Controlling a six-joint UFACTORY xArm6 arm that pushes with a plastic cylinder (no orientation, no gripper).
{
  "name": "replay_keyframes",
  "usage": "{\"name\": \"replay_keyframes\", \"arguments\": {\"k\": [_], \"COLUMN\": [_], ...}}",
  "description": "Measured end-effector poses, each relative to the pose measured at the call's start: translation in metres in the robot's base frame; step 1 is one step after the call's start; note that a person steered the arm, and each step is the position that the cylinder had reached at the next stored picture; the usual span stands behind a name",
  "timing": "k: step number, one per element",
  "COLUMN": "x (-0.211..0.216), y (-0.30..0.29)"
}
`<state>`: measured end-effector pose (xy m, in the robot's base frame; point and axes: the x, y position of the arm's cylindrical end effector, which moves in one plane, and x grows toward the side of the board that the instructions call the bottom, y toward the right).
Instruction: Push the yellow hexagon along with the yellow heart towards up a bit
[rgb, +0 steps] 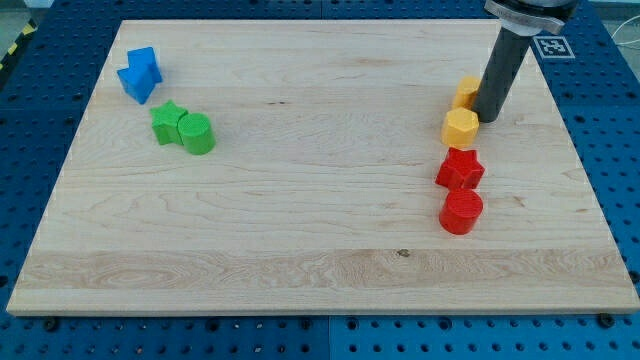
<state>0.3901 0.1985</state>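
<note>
Our tip (489, 117) down on board (300, 200), bare rod, nothing gripped; touching yellow hexagon (461, 127) at its upper right; yellow heart (467, 91) just left of rod, partly hidden; red star (460, 168) and red cylinder (461, 211) below hexagon.

My tip (489, 117) rests beside the yellow hexagon (461, 127) and yellow heart (467, 91), above the red star (460, 168) and red cylinder (461, 211).
</note>
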Motion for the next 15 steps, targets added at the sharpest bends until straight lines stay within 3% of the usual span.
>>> {"name": "replay_keyframes", "arguments": {"k": [2,4,8,10,15], "x": [0.063,0.088,0.045,0.045,0.015], "y": [0.021,0.018,-0.034,-0.056,-0.063]}}
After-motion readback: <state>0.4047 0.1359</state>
